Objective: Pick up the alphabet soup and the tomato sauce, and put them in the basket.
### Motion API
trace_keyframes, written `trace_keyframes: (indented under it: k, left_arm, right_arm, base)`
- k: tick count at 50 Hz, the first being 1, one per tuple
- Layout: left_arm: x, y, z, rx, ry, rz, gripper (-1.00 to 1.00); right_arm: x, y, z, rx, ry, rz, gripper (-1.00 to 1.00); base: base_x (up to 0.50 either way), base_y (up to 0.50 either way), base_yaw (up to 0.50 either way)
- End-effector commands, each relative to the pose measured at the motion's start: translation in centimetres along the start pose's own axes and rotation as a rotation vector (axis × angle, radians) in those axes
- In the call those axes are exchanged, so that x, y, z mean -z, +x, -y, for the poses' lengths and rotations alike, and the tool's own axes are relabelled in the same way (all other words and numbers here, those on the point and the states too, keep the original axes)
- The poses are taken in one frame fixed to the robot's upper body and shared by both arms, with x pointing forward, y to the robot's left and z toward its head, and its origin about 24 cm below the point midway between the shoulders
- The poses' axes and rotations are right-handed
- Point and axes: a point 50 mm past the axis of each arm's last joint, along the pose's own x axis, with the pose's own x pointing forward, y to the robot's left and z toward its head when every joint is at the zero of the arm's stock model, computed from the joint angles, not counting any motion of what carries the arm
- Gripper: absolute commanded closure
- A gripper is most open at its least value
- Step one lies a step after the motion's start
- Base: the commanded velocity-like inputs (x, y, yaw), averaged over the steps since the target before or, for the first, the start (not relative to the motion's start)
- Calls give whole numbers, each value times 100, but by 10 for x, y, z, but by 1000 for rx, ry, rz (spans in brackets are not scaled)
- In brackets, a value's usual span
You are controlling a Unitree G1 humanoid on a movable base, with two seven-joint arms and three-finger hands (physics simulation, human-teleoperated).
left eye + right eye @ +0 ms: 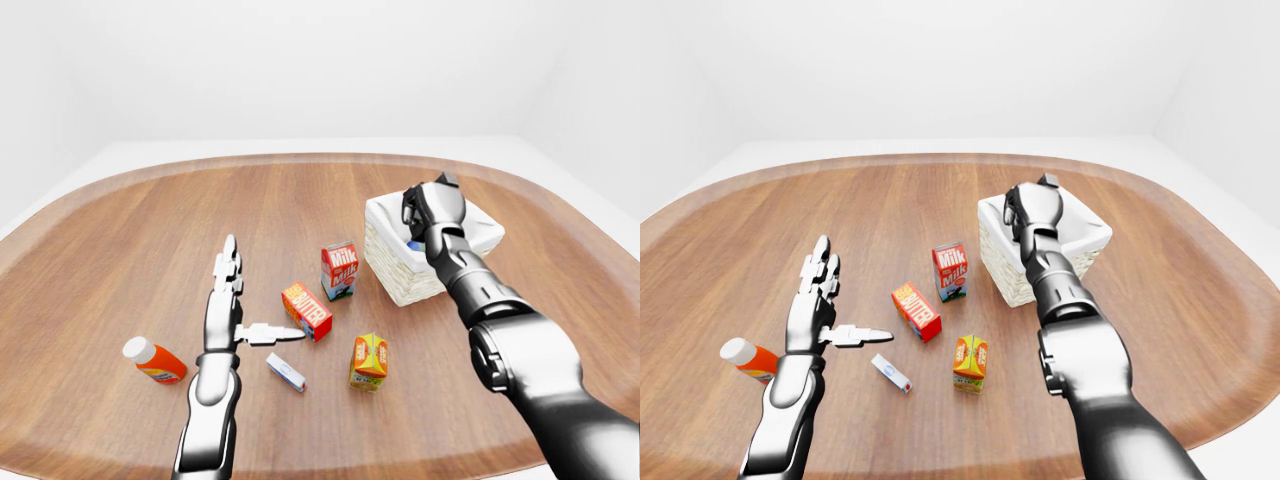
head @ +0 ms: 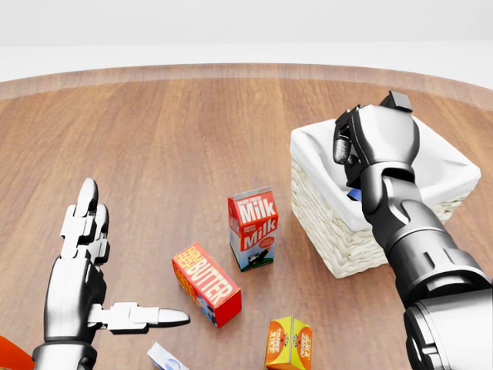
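A white wicker basket [image 2: 317, 202] with a white cloth lining stands right of the middle in the head view. Inside it lies a small blue-labelled thing [image 2: 354, 194], mostly hidden by my right forearm; which can it is I cannot tell. My right hand [image 2: 344, 146] hovers over the basket's near-left part with its fingers [image 2: 339, 140] curled, and its palm faces away. Nothing shows in it. My left hand [image 2: 123, 258] is low on the left, open and empty, with the fingers straight up and the thumb pointing right. No other can shows on the table.
On the wooden table [image 1: 150, 230] a milk carton [image 2: 253, 229] stands left of the basket. A red butter box [image 2: 206, 284], an orange carton [image 2: 289, 344] and a small white-blue box [image 2: 166, 358] lie nearer. An orange bottle with a white cap [image 1: 155, 362] lies at the far left.
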Motion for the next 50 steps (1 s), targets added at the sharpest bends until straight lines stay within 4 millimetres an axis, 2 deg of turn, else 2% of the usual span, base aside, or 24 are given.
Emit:
trace_keyframes:
  k: [1, 25, 41, 45, 46, 47, 50]
  left_arm:
    - [1, -1, 1, 3, 1, -4, -100]
    - [0, 2, 0, -5, -1, 2, -100]
    - [0, 1, 0, -4, -1, 1, -100]
    - [0, 1, 0, -4, -1, 3, -100]
    - [7, 1, 0, -4, -5, -30, -100]
    - [-8, 1, 0, -2, -10, 36, -100]
    - [-9, 0, 0, -1, -8, 39, -100]
  right_arm:
    - [2, -4, -5, -19, -38, 14, 100]
    - [17, -4, -2, -17, -79, -36, 100]
    - [18, -4, -3, -19, -70, -41, 98]
    - [17, -4, -3, -18, -70, -38, 23]
    - [17, -4, -3, -18, -69, -38, -13]
    - [17, -4, -2, -17, -70, -39, -96]
    - [18, -4, -2, -15, -69, -41, -100]
  base:
    - [0, 0, 0]
    - [0, 0, 0]
    - [0, 0, 0]
    - [0, 0, 0]
    - [0, 0, 0]
    - [0, 0, 0]
    - [0, 0, 0]
